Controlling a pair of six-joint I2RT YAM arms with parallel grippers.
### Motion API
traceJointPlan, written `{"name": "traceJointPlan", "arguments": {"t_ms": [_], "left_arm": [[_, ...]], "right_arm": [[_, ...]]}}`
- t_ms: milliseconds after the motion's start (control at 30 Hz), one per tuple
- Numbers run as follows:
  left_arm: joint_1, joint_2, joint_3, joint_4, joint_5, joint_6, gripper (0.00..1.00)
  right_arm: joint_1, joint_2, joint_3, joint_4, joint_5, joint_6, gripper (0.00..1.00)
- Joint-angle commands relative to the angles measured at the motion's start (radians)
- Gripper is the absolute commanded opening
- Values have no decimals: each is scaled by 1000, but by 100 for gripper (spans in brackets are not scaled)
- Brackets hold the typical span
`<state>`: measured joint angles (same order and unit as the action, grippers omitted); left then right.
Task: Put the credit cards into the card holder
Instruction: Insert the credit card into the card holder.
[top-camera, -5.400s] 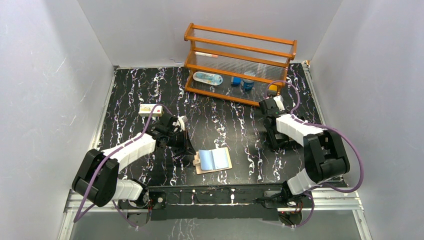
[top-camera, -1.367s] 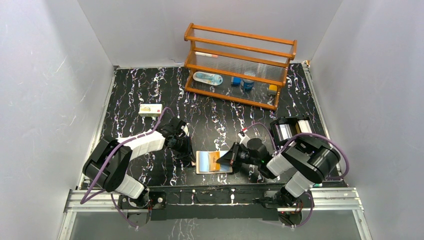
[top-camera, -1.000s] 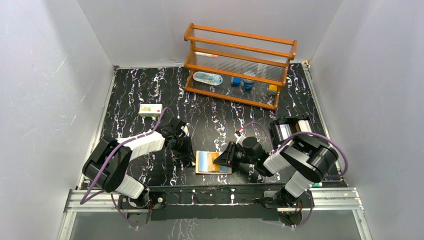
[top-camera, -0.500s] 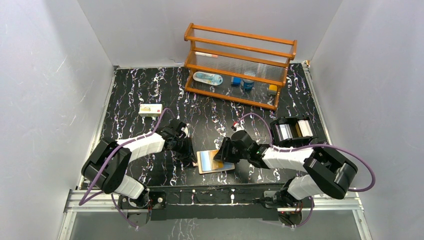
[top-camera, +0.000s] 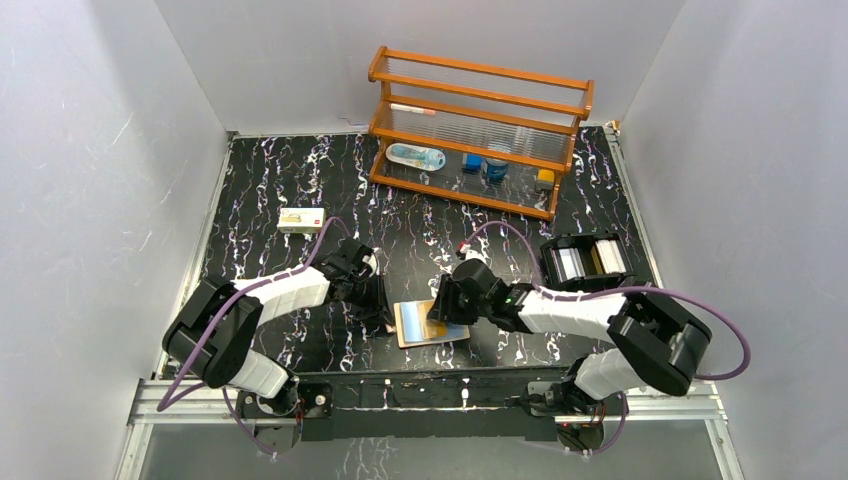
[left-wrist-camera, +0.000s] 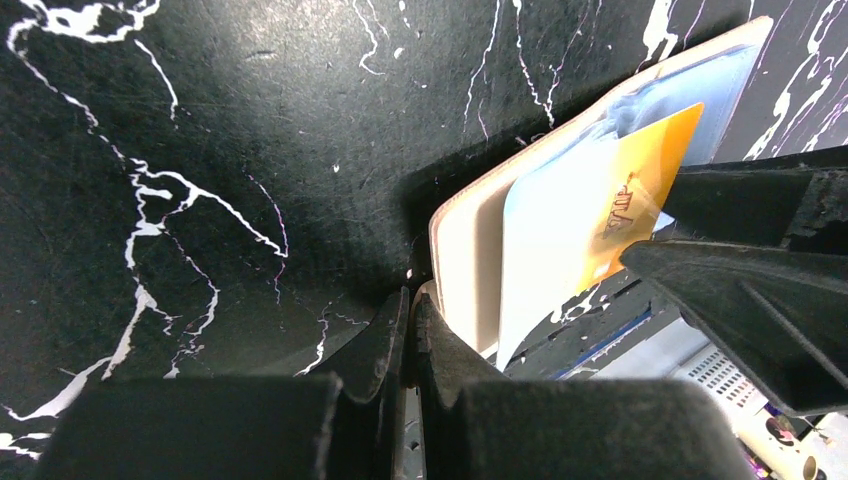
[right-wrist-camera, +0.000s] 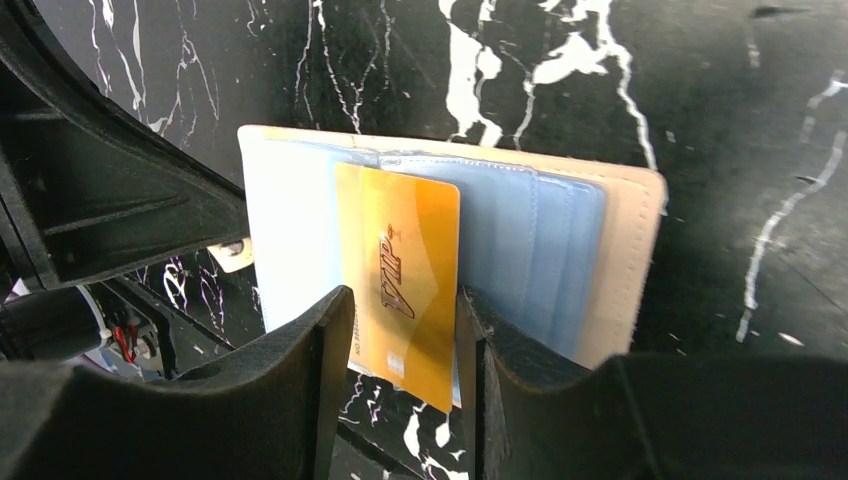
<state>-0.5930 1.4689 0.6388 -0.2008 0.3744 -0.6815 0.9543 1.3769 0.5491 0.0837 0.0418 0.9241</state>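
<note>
A card on the open holder, both tools at it.
Top view: my left tool and right tool meet at the tan card holder, near the front of the desk. Left wrist: the left tool is pressed together just beside the holder's corner. Right wrist: the right tool stands spread, a finger either side of the yellow card, which overlaps the holder's light blue pockets.

The black marbled table bears a wooden rack, a small box and the open card holder.
</note>
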Motion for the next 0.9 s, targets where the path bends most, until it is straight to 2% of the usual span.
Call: {"name": "traceJointPlan", "arguments": {"t_ms": [0,267,467,733,867], "left_arm": [[-19,26,-44,-58,-66,10,0],[-25,30,-40,-52,-68,3,0],[-28,31,-42,-51,-70,1,0],[-30,30,-44,-52,-72,3,0],[-30,32,-46,-51,-75,3,0]], "right_arm": [[38,60,49,1,25,-13,50],[70,108,93,44,6,-14,50],[89,136,124,57,-10,-30,46],[96,101,167,-33,26,-45,49],[97,87,167,-69,48,-48,48]]}}
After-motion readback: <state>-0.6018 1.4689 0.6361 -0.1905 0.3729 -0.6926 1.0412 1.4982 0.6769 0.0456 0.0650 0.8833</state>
